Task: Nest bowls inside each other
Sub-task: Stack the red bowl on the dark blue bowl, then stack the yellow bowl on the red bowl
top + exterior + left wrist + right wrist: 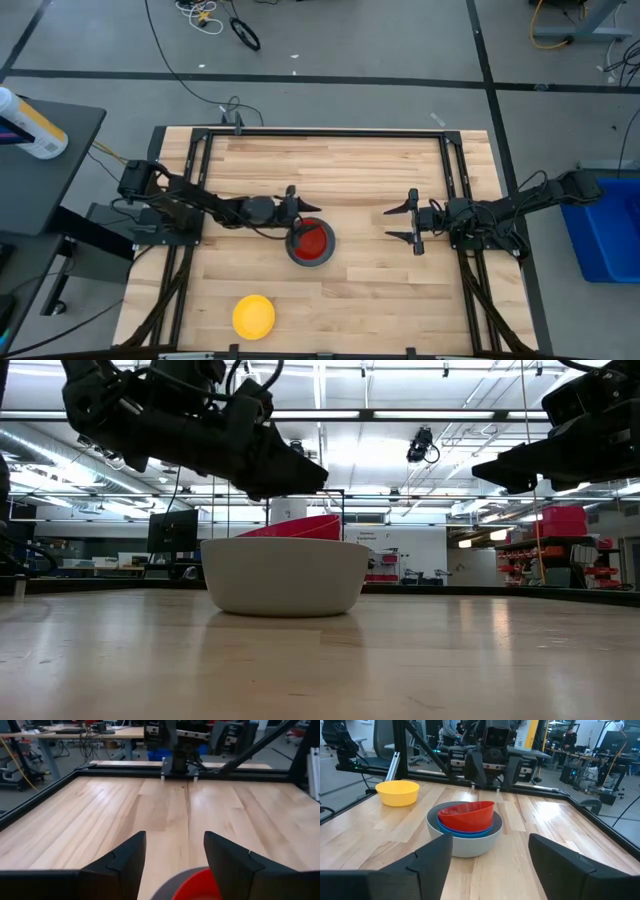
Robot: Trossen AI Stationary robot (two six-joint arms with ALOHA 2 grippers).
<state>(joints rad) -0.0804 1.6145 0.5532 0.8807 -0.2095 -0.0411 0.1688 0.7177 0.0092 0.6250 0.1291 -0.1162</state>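
Bowls mostly nested: grey bowl [464, 837] mid-counter is holding blue ones and a tilted red bowl [466, 815]. Yellow bowl [254, 316] is sitting apart near the left front edge. Left hand [296, 204] is hovering over the stack, partly open and empty; right hand [414, 222] is waiting wide open, empty.

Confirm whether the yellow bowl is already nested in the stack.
No: the yellow bowl sits alone on the table, apart from the grey bowl holding the others.

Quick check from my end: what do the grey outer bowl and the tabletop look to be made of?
Grey bowl: probably plastic, with a smooth, matte, evenly coloured wall and a thin moulded rim. Tabletop: wood, apparently planks or butcher block, showing pale grain and seams between boards; a soft sheen in the low view suggests a sealed finish.
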